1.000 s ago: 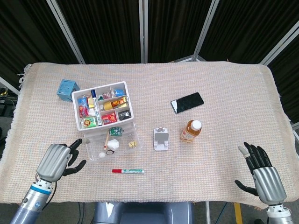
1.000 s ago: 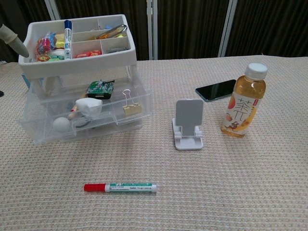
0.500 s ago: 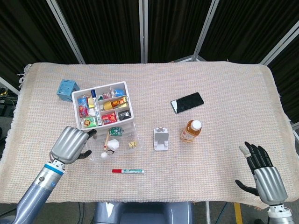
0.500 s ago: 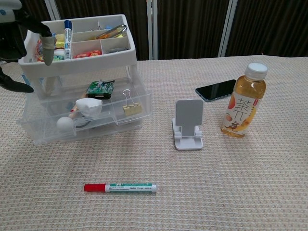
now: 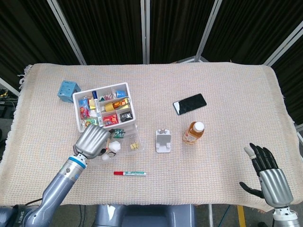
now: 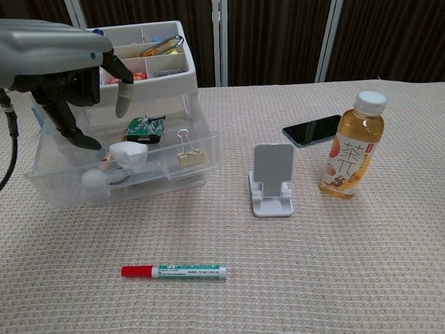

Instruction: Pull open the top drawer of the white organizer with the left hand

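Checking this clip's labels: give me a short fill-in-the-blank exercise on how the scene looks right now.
1. The left hand hovers over the clear drawer of the ____ organizer.
2. The marker lying on the cloth has a ____ cap.
3. The phone stand sits between the organizer and the ____.
4. The right hand holds ____.

Missing words: white; red; bottle; nothing

Left robot hand (image 5: 93,140) reaches out nearly level, holding nothing; right robot hand (image 5: 267,171) rests with fingers spread.

We see open cloth between the marker (image 6: 174,271) and the organizer (image 6: 118,149); the phone stand (image 6: 272,179) crowds its right.
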